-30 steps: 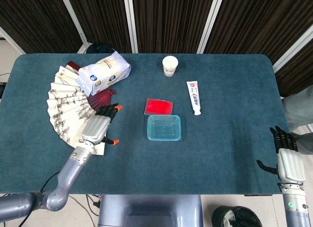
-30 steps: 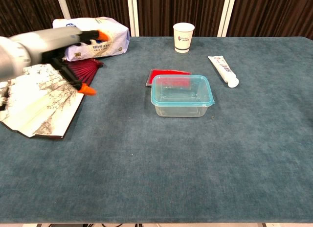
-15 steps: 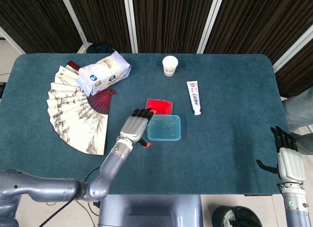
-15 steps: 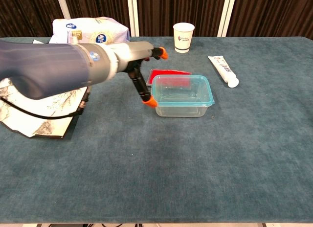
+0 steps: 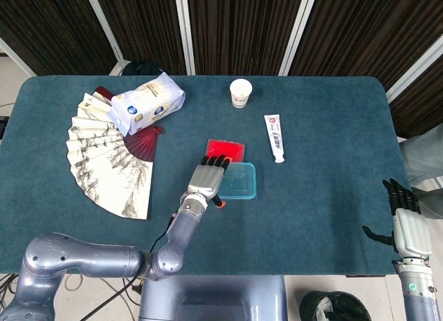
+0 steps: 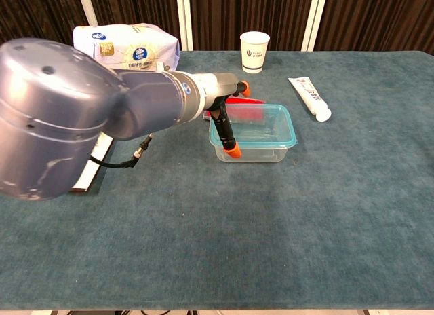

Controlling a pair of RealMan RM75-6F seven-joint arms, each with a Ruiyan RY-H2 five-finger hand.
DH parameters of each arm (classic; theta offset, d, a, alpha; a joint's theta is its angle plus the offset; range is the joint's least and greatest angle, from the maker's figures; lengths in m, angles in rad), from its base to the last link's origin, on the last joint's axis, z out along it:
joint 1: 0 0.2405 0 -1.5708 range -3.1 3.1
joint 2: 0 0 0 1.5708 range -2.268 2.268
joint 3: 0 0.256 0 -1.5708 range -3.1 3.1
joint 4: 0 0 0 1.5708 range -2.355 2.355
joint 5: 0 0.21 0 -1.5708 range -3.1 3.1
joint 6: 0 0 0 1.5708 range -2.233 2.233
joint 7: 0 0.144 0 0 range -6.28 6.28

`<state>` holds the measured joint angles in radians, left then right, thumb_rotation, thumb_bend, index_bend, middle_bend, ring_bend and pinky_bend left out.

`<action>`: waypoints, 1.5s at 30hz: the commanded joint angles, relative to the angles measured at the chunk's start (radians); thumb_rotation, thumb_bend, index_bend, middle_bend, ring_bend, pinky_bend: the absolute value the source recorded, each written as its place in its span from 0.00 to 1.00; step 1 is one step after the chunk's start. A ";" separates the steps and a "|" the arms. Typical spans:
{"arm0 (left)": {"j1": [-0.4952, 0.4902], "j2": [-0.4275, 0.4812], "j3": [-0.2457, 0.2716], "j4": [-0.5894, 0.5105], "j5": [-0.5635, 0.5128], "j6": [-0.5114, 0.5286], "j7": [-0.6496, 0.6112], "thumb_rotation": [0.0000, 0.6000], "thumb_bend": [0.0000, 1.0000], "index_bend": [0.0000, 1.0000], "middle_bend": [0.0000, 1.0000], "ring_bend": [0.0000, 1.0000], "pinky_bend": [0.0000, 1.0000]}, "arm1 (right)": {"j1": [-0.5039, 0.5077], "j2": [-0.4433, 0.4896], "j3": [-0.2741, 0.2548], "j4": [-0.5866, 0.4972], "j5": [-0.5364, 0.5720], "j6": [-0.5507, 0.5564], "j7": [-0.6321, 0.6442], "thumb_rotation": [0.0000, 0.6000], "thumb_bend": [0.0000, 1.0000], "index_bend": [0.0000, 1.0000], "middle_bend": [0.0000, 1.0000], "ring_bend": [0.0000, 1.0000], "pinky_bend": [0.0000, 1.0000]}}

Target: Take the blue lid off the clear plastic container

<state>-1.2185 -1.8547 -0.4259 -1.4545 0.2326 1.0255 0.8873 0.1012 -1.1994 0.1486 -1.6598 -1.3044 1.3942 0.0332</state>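
**Left hand arrives over the container**

A second ago the left hand (image 5: 208,176) was back by the fan; now it hovers, fingers spread and empty, over the clear plastic container (image 5: 237,180), whose blue lid (image 6: 264,123) lies just under its fingertips, unlifted. The right hand (image 5: 407,224) waits well apart, open.

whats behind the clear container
A flat red item lies just behind the clear container; its near edge is hidden by the container and the left hand.
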 commanded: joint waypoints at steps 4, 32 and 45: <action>-0.045 -0.054 0.002 0.092 -0.030 -0.040 0.005 1.00 0.01 0.00 0.00 0.00 0.06 | 0.001 0.001 0.001 -0.001 0.003 -0.003 0.002 1.00 0.24 0.00 0.00 0.00 0.00; 0.030 0.131 0.129 0.115 0.616 -0.539 -0.416 1.00 0.11 0.18 0.26 0.27 0.40 | 0.028 -0.021 -0.006 -0.098 -0.038 0.007 -0.098 1.00 0.24 0.00 0.00 0.00 0.00; 0.028 0.098 0.158 0.154 0.753 -0.534 -0.568 1.00 0.12 0.18 0.26 0.27 0.40 | 0.116 -0.202 -0.006 -0.154 -0.001 -0.062 -0.295 1.00 0.24 0.00 0.00 0.00 0.00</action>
<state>-1.1893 -1.7534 -0.2709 -1.3040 0.9826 0.4890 0.3235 0.2030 -1.3795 0.1392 -1.8080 -1.3172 1.3421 -0.2407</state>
